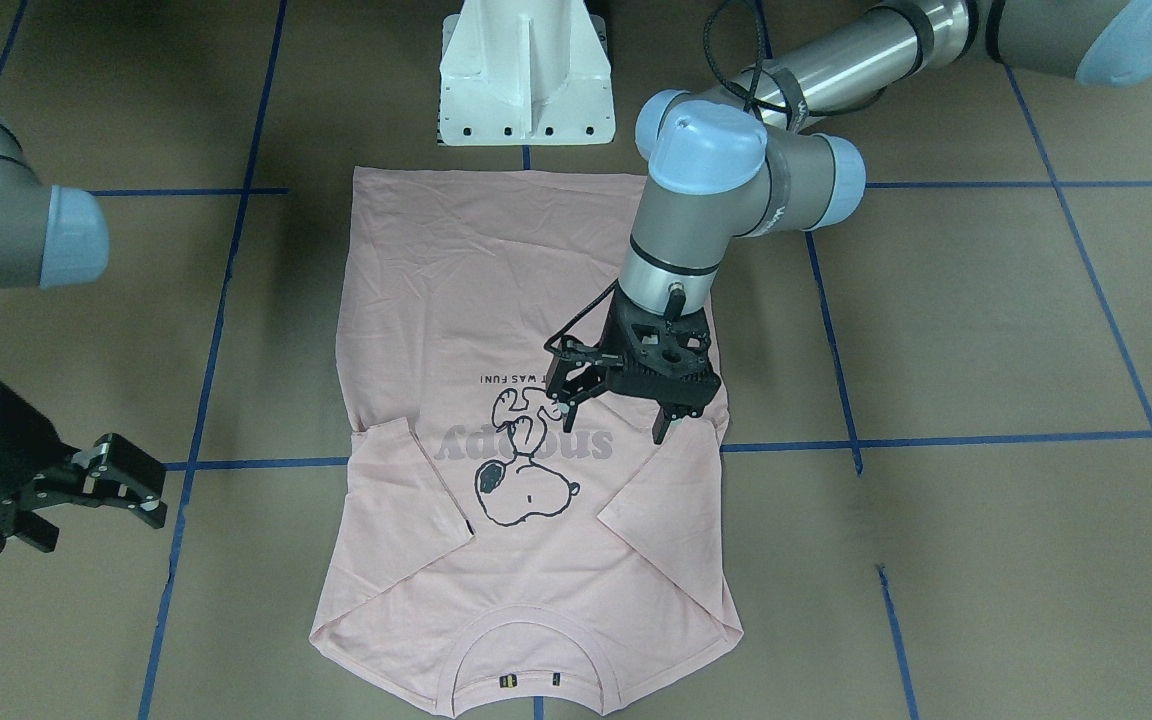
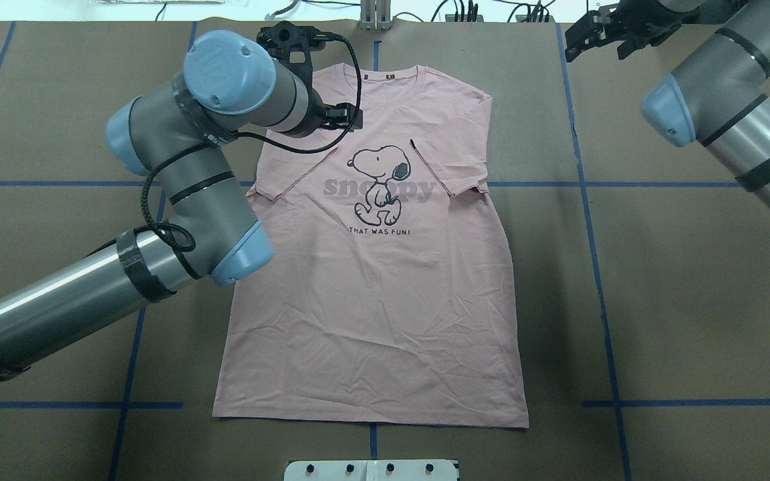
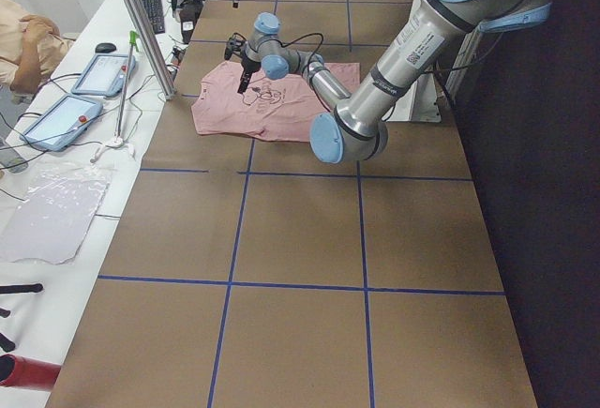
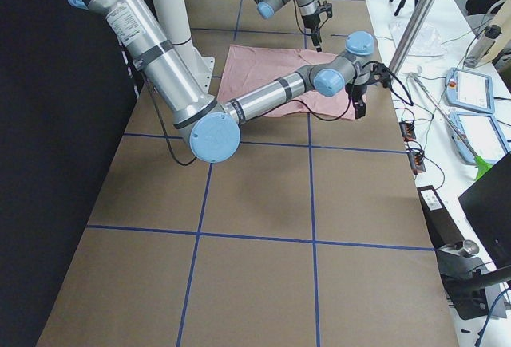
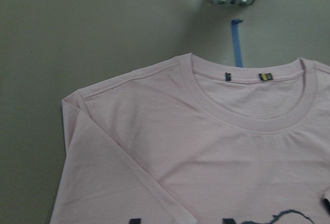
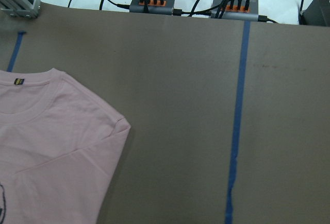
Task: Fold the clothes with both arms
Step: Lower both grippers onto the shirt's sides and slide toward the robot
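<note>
Flat on the brown table (image 2: 692, 300), print up: the pale pink T-shirt (image 2: 371, 287). Runs lengthwise straight away from the robot, collar (image 5: 252, 126) at the far end, hem just short of the white pedestal (image 1: 526, 80). Both sleeves already turned in over the chest, left sleeve (image 1: 666, 500) and right sleeve (image 1: 406, 490) each lying as a slanted flap beside the dog print (image 2: 378, 180). Otherwise at full length, lightly creased.

Above the cloth on its left side, the left gripper (image 1: 616, 415), pointing down, jaws spread wide with nothing between them. Hangs just over the inner edge of the left sleeve, near the lettering. No fingertip touches the fabric.

Well off the shirt, raised over bare table out beyond the right shoulder, the right gripper (image 1: 86, 505). Looks parted as well, and empty.

Judged as mid-task: sleeves done, body folds to come. Probably calls for both grippers at matching corners. Turns on this: shirt lying directly beneath the left gripper, its collar corner a little farther out along the long axis, whereas from the right gripper the nearest corner lies inward, toward the table's middle. Left arm (image 2: 57, 300) plainly nearer, the right with more ground to cover before any paired pinch
</note>
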Robot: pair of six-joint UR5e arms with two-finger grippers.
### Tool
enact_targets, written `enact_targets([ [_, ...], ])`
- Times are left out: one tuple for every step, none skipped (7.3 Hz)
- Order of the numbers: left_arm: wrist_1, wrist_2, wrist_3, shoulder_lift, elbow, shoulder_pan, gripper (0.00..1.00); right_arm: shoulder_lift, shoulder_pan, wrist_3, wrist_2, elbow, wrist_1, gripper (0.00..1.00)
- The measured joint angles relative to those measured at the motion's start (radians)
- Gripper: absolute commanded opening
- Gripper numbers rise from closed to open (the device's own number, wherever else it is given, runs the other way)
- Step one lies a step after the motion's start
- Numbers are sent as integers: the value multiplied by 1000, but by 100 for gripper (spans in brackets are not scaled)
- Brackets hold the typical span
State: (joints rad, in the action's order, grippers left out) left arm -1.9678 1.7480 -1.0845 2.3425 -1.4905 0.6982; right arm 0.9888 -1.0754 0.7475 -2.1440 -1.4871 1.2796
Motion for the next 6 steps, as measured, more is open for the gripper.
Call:
enact_targets([
  [-1, 14, 0, -46, -77, -9, 100, 40, 84, 132, 87, -103, 8, 100],
  [-3, 26, -1, -102, -161, -30, 100, 99, 178, 270, 174, -223, 19, 100],
  [-4, 30, -7, -164, -252, -65, 100, 169, 281, 399, 265, -366, 64, 100],
  [-4, 25, -46, -238, -339, -108, 100, 227, 396, 526, 363, -516, 158, 99],
  [-5, -1, -115, -315, -417, -162, 100, 268, 514, 658, 454, -634, 253, 98],
  [-7, -45, -184, -387, -480, -226, 100, 297, 633, 788, 550, -703, 304, 95],
])
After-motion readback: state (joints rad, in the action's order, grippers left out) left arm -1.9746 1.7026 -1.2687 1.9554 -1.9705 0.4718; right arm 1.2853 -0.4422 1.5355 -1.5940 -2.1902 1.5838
